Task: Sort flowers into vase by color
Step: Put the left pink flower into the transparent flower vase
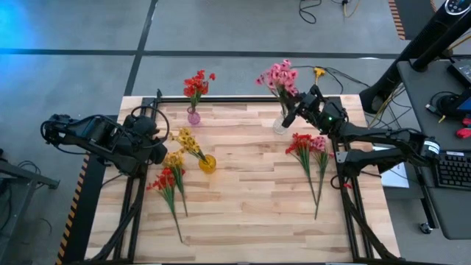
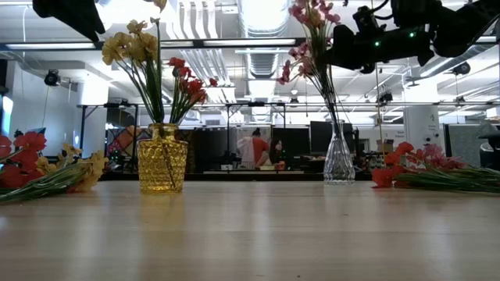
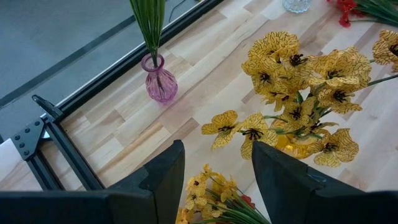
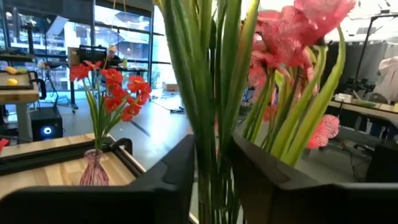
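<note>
Right gripper (image 1: 291, 115) sits at the clear vase (image 1: 280, 126), fingers barely parted around the pink flowers (image 1: 278, 76) standing in it (release step, I judge). Next I'd lift clear, then fetch from the red-and-pink pile (image 1: 309, 146).

Seen from the right wrist, the pink flowers (image 4: 298, 37) are cut off at the upper edge, and their green stems (image 4: 214, 106) run down out of sight between the right gripper's (image 4: 214, 186) fingers; whether the pads touch the stems cannot be told. The clear vase (image 3: 296, 5) is clipped to a sliver in the left wrist view, and the yellow vase (image 3: 292, 144) is almost wholly hidden under its yellow blossoms (image 3: 298, 81). Beyond the clear vase in the low view, two people (image 2: 262, 151) are too small to make out.
</note>
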Action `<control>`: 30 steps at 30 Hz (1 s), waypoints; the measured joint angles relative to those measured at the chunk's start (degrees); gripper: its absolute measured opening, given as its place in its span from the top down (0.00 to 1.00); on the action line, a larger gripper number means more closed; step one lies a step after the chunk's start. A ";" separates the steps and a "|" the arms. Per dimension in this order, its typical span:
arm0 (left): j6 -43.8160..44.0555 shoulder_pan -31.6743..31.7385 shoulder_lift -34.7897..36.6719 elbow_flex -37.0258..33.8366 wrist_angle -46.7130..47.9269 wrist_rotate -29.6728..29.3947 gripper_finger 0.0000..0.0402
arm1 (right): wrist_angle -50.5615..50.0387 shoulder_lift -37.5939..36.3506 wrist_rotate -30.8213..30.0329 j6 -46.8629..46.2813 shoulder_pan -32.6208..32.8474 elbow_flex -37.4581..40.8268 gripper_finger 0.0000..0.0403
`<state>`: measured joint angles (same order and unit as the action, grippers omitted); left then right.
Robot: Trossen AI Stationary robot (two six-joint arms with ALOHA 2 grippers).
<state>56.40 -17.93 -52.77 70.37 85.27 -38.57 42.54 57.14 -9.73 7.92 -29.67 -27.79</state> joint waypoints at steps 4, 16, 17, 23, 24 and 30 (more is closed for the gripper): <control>0.00 0.02 -0.02 0.00 0.00 0.02 0.58 | -1.66 -0.16 -0.84 -1.73 0.00 0.00 0.66; 0.00 0.01 -0.01 0.00 0.01 0.06 0.58 | -14.13 -4.96 -0.80 -4.88 0.02 0.00 0.46; 0.00 0.02 -0.02 -0.02 0.00 0.07 0.58 | -15.89 -5.72 -0.80 -5.14 0.02 0.00 0.45; 0.00 0.00 -0.02 -0.01 0.00 0.04 0.58 | -21.08 -7.16 -0.82 -5.38 0.02 0.00 0.44; 0.00 0.02 -0.02 -0.01 0.00 0.04 0.58 | -21.23 -6.93 -0.84 -5.11 0.02 0.00 0.45; 0.02 0.01 -0.02 -0.01 -0.17 0.02 0.58 | -20.71 -4.30 -0.85 -4.14 0.23 -0.03 0.50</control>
<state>56.42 -17.93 -52.80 70.36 85.10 -38.54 21.83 52.84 -10.57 3.78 -29.44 -27.82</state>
